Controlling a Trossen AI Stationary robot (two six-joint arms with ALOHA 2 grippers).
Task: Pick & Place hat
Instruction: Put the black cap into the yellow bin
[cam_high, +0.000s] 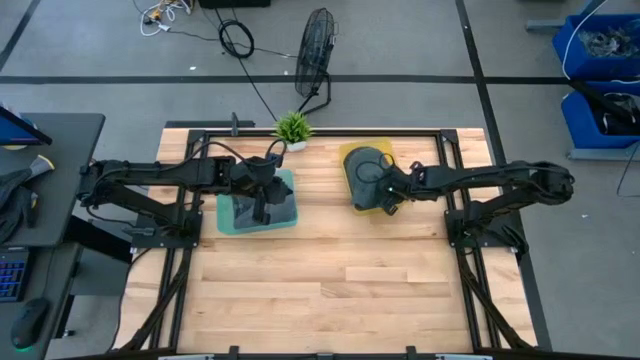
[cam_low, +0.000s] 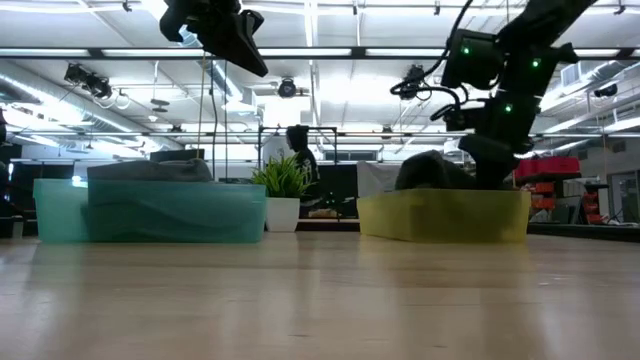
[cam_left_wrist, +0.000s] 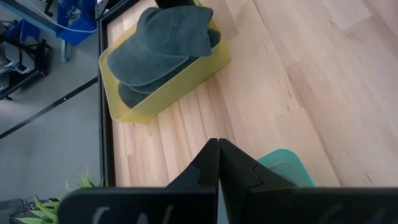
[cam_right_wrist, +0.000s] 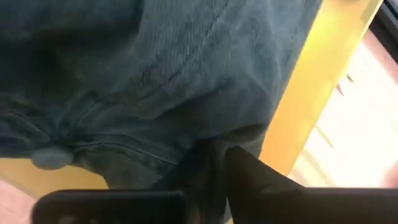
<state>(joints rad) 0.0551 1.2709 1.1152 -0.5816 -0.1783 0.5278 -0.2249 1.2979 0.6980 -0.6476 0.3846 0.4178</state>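
Observation:
Several dark grey caps (cam_left_wrist: 163, 45) lie stacked in the yellow bin (cam_high: 352, 190) at the table's far right. My right gripper (cam_right_wrist: 219, 171) reaches down into that bin at its near side and is slightly open at the top cap (cam_right_wrist: 186, 81). The low view shows this cap (cam_low: 430, 168) humped above the yellow wall (cam_low: 445, 216). My left gripper (cam_left_wrist: 218, 163) is shut and empty, and hangs above the teal bin (cam_high: 230, 218). A dark cap (cam_low: 150, 170) rests in the teal bin. My right gripper is opening its two fingers at the cap's lower edge (cam_right_wrist: 239, 134), beside the yellow bin's wall (cam_right_wrist: 311, 81). It comes from above, slanting down into the bin. The cap still lies on the caps beneath it; one layer or several, I cannot tell.
A small potted plant (cam_high: 292, 128) stands at the far edge between the two bins. Bare wooden table (cam_high: 330, 290) spreads over the near half. The black frame rails (cam_high: 180, 250) run along both sides. A person (cam_low: 298, 150) shows in the room behind.

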